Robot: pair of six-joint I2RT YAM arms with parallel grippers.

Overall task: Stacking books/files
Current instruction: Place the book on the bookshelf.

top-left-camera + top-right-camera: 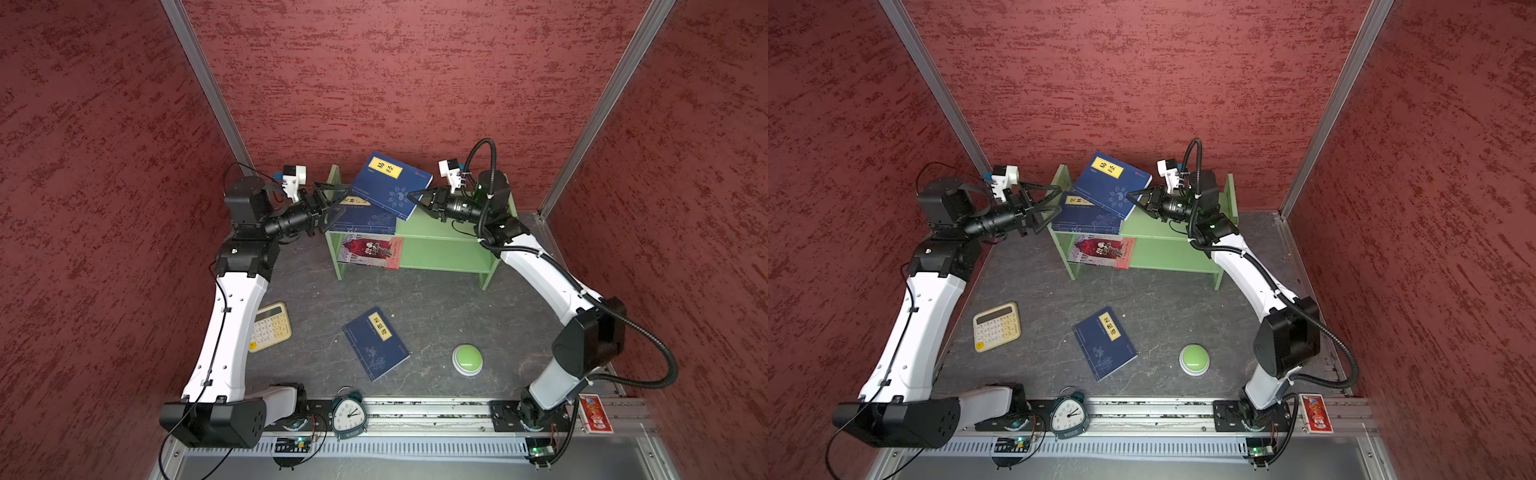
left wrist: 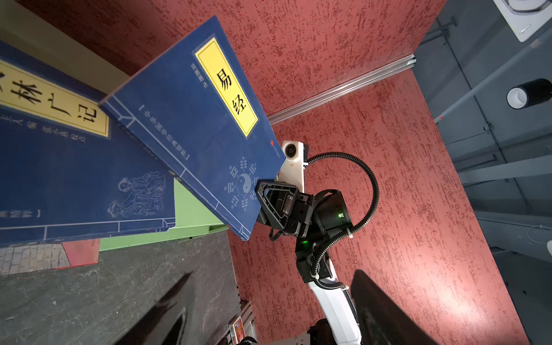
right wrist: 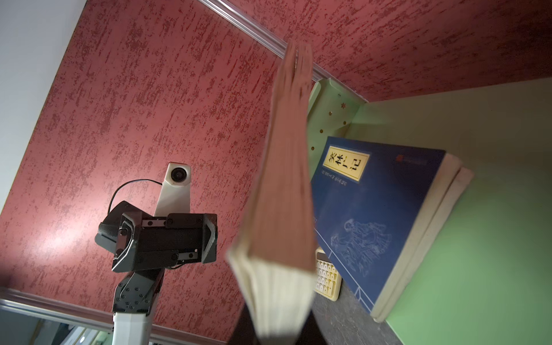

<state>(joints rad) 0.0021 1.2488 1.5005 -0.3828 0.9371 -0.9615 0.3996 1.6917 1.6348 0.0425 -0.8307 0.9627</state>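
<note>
Navy book [image 1: 390, 187], yellow label [image 1: 385, 167], green shelf [image 1: 436, 253]

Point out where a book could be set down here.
Free: the green shelf's top board right of the navy stack, its lower board right of the red-and-white book, and the table between shelf and lying navy book. Crowded: the top board's left end, where the open left gripper, the stack and the tilted navy book in the right gripper meet.
</note>
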